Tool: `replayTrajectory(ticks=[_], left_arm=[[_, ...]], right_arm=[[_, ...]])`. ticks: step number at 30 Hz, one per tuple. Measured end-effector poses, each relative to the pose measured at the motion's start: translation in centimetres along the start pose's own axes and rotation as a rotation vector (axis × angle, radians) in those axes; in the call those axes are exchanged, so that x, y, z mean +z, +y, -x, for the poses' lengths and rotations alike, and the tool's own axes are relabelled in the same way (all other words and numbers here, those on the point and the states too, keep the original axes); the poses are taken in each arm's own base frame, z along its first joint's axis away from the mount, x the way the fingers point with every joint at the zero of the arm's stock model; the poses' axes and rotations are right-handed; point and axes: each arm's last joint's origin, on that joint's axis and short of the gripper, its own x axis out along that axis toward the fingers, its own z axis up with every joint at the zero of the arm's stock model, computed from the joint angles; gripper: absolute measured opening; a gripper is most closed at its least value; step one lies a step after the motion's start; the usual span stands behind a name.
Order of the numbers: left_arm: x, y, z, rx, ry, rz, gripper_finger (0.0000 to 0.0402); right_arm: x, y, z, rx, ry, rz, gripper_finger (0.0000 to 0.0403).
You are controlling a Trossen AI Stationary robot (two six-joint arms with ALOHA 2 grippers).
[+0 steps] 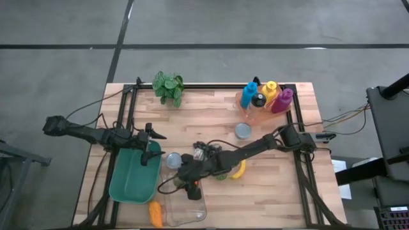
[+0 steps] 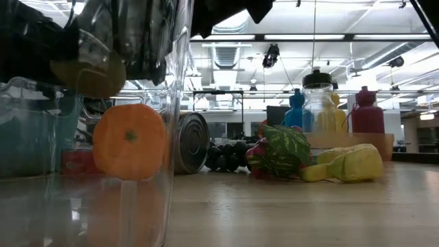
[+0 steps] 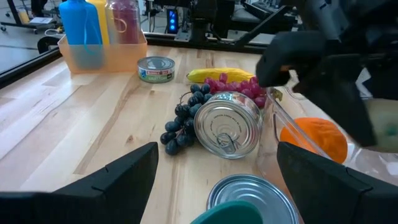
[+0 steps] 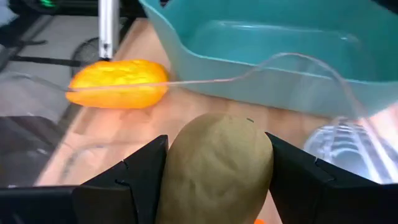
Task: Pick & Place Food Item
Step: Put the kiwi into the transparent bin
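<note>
Fingers of right gripper (image 4: 214, 171) clamped on a potato (image 4: 217, 165), tan-brown, held between both pads, hanging above the clear container (image 1: 185, 207) at the desk's (image 1: 268, 191) front edge, left of centre. Potato off the container floor, seen in low view as a dull yellowish lump up inside the clear wall, probably not touching anything but the fingers. Right arm stretched diagonally from the right edge across the middle of the desk.

Fingers of left gripper (image 3: 214, 177) spread wide, released, nothing between them. Parked over the teal bin (image 1: 133, 176) near the left edge, pointing toward the middle of the desk.

Orange carrot-like piece (image 1: 155, 214) lying just outside the clear container, at the front edge beside the teal bin. Orange (image 3: 314, 140) just behind the container wall in left wrist view; exact spot in or beside the container hard to tell. Silver can (image 3: 227, 124) on its side near desk centre, dark grapes (image 3: 183, 121) touching it, red grapes (image 3: 233, 84) and banana (image 3: 221, 74) just behind. Second can (image 1: 173, 160) upright by the teal bin's corner. Flat tuna tin (image 1: 243, 131) near the back right, in front of the tray of coloured bottles (image 1: 265, 99). Small potted plant (image 1: 169, 86) at the back edge, left of centre. Watermelon-patterned piece (image 2: 285, 151) next to the banana in low view.
</note>
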Motion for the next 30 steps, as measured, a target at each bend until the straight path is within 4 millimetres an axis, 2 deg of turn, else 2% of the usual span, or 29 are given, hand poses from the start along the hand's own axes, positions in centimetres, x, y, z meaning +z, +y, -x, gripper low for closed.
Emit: replayTrajectory(ticks=[9,19,30], left_arm=[[0.0,0.0,0.0,0.0,0.0,0.0,0.0336],[0.0,0.0,0.0,0.0,0.0,0.0,0.0336],[0.0,0.0,0.0,0.0,0.0,0.0,0.0336]], right_arm=[[-0.3,0.4,-0.3,0.051,0.016,-0.044,0.0228],[-0.7,2.4,-0.2,0.082,0.055,-0.078,0.0228],[-1.1,2.3,-0.3,0.072,0.078,-0.156,0.0228]])
